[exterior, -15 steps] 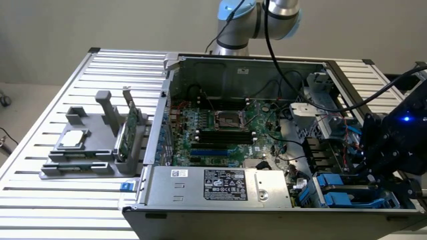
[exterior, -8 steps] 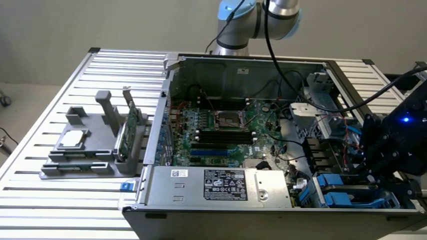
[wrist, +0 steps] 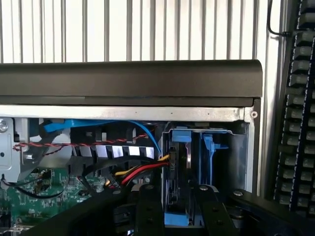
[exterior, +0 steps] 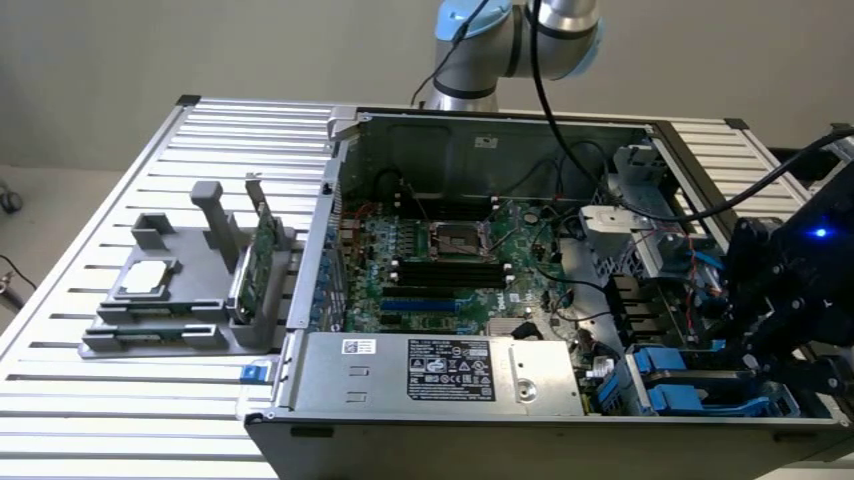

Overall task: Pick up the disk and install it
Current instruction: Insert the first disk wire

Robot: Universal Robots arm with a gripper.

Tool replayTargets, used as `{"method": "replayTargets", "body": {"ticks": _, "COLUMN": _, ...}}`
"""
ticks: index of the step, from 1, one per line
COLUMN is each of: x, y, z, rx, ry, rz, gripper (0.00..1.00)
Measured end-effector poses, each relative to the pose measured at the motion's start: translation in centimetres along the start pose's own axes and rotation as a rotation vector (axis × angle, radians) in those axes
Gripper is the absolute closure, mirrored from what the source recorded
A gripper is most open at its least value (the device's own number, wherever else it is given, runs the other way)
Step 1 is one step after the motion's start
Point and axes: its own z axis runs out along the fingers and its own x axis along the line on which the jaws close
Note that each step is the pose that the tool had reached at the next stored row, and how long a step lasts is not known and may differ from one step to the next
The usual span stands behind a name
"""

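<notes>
Wrist view looks down into the drive bay at the corner of the open computer case (wrist: 133,78), where the disk (wrist: 179,162) stands on edge in its blue carrier rails, seated in the slot beside an empty blue carrier (wrist: 211,145). The gripper (wrist: 177,216) sits directly over the disk, its two dark fingers (wrist: 150,214) on either side of the carrier with a gap showing, so the jaws stand parted and not clamping it. Red, yellow and black power wires (wrist: 142,172) run to the disk's edge. In the exterior view the gripper (exterior: 787,345) hangs over the blue bays (exterior: 694,385) at the case's near right corner, on the slatted table (exterior: 120,400).
</notes>
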Motion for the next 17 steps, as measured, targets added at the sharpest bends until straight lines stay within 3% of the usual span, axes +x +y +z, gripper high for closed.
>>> {"method": "replayTargets", "body": {"ticks": 10, "x": 0.3, "y": -0.47, "z": -3.41, "rx": 0.0008, "ry": 0.0, "rz": 0.0, "gripper": 0.68}}
{"method": "replayTargets", "body": {"ticks": 14, "x": 0.4, "y": -1.29, "z": -4.17, "rx": 0.0011, "ry": 0.0, "rz": 0.0, "gripper": 0.68}}
{"method": "replayTargets", "body": {"ticks": 17, "x": 0.4, "y": -2.41, "z": -4.31, "rx": 0.0013, "ry": -0.0001, "rz": 0.0, "gripper": 0.68}}
